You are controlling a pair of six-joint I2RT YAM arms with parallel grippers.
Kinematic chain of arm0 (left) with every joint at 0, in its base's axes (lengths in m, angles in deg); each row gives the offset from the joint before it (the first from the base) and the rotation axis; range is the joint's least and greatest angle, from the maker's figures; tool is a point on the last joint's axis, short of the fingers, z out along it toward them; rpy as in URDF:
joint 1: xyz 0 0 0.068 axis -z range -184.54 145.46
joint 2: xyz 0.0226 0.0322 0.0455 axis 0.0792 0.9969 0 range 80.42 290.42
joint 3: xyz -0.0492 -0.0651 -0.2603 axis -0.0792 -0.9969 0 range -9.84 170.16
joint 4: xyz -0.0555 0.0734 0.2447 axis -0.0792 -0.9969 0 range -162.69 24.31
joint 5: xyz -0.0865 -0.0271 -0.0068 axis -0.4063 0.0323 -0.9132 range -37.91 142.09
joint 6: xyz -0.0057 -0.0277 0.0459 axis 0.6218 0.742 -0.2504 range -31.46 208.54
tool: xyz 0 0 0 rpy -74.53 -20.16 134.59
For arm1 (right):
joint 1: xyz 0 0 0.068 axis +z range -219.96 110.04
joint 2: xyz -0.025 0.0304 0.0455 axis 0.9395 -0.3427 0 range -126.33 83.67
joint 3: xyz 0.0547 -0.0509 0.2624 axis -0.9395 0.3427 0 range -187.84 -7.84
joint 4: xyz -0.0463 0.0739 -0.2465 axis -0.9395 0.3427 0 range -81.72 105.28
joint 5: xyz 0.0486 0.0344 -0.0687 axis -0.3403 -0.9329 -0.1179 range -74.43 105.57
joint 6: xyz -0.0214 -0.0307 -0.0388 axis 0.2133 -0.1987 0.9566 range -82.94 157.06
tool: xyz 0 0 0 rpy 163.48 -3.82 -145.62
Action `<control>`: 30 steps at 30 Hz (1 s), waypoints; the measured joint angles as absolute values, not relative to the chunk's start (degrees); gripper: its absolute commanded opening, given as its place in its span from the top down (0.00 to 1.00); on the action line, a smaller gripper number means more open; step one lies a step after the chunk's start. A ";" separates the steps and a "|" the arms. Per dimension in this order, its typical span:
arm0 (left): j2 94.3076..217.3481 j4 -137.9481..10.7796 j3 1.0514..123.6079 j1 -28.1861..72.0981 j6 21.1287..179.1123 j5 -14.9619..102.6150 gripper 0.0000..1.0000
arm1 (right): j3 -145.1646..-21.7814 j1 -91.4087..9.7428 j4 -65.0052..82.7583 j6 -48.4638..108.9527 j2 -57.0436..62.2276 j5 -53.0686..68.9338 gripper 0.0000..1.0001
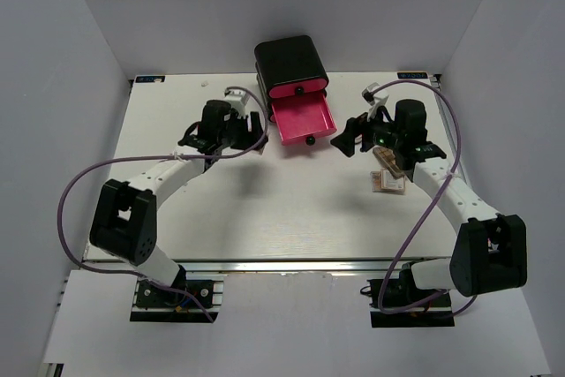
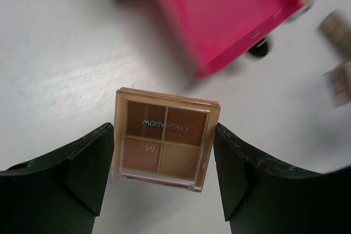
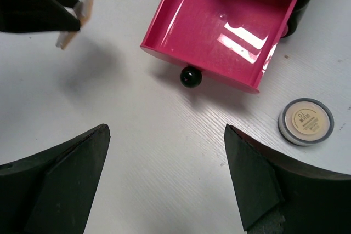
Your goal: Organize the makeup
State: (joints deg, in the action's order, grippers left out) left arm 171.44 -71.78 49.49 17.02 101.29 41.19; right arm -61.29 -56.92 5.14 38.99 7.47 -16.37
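Square tan four-pan eyeshadow palette sits pinched by its side edges between the left pincer fingers, open pink plastic drawer just beyond the tips. It looks light, stiff, slick and crackable, so the edge grip suits; the right pincer gapes wide, empty.

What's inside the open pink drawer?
Nothing that shows. In the right wrist view, the pink drawer has a bare, shiny floor with only light glare on it. Its back end runs under the black box, so that part is hidden.

Black box, pink drawer open
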 measured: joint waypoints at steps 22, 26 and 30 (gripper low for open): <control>206.55 -82.97 97.01 31.36 133.21 63.18 0.70 | -58.56 -61.05 4.12 38.93 11.95 -6.51 0.11; 210.46 -86.55 100.96 31.77 136.03 65.72 0.60 | -57.84 -61.91 3.88 38.88 12.39 -5.97 0.11; 213.59 -88.15 105.07 31.99 137.53 65.85 0.23 | -57.33 -62.41 3.86 39.06 13.24 -5.57 0.11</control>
